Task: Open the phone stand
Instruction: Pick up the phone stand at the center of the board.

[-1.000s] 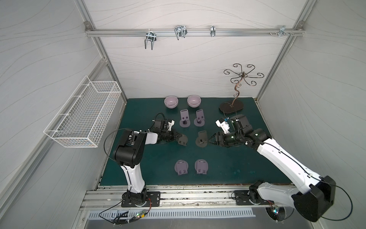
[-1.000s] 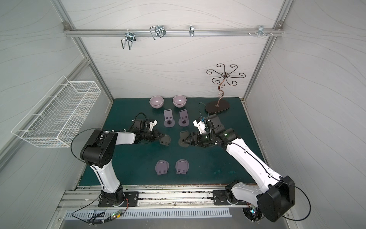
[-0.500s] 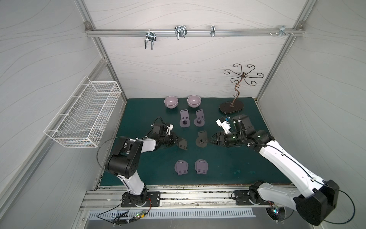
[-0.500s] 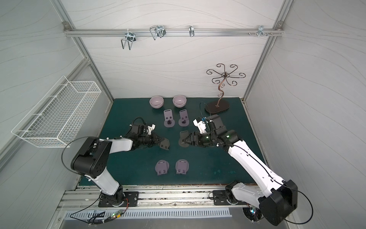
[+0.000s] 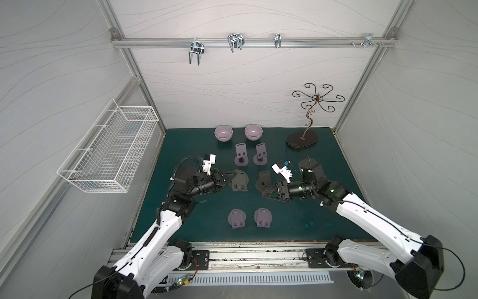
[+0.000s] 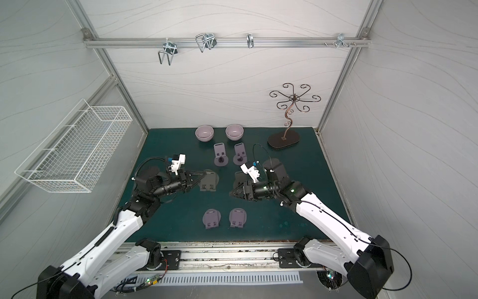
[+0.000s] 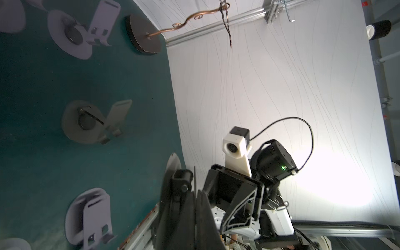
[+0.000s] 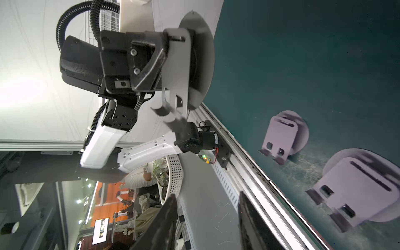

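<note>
With my left claw (image 5: 233, 176) clamped on the back plate of the dark phone stand (image 5: 240, 183), held folded over the middle of the green mat (image 5: 310, 207), my right claw (image 5: 266, 193), jaws apart and empty nearby, must next pinch its round base and swing it open.

Mat (image 5: 323, 207): six stands in three rows of two.
Back of mat, left of middle: left bowl (image 5: 223, 133), right bowl (image 5: 253, 132), side by side.
Just before them: back-left stand (image 5: 241, 158), back-right stand (image 5: 261, 156).
Mat centre: mid-left stand (image 5: 239, 182), mid-right stand (image 5: 264, 178).
Near mat's front edge: front-left stand (image 5: 236, 218), front-right stand (image 5: 263, 218).
Mat's back right corner: tree (image 5: 302, 139).
Beyond mat's left edge, on the wall: basket (image 5: 108, 155).
</note>
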Controlling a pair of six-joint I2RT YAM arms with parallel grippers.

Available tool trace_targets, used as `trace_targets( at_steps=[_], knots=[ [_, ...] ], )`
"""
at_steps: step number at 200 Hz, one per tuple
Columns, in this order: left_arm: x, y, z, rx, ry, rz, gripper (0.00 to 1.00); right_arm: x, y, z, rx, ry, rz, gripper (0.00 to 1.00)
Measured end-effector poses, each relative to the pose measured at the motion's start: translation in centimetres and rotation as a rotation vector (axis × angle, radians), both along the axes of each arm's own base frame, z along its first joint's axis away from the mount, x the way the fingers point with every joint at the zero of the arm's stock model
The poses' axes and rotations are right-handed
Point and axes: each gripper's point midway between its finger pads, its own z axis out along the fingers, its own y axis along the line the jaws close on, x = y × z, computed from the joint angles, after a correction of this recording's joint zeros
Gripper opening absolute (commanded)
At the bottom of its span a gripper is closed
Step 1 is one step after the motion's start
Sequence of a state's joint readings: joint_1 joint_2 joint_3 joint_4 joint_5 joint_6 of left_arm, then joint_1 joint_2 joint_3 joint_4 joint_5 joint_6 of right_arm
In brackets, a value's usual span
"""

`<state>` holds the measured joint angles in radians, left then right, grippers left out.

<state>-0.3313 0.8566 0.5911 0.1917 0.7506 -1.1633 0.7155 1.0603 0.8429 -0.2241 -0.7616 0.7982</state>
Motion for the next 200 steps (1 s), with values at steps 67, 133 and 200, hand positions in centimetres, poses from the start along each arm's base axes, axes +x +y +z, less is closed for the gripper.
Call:
trace_targets(
  at_steps=[67,133,200],
  knots=[
    [-2.0,-0.6,1.3,-0.043,0.027,-0.011,0.00,-2.2,2.6,2.8,0.114,-0.057,0.086,0.37],
    [-2.6,-1.3,1.4,-0.046,0.030,-0.029,0.00,-1.8,3.7,1.6,0.104,-0.047,0.094,0.35],
    [-3.3,-2.3,1.5,-0.046,0.016,-0.058,0.00,-1.4,4.8,1.4,0.125,-0.044,0.112,0.32]
  ],
)
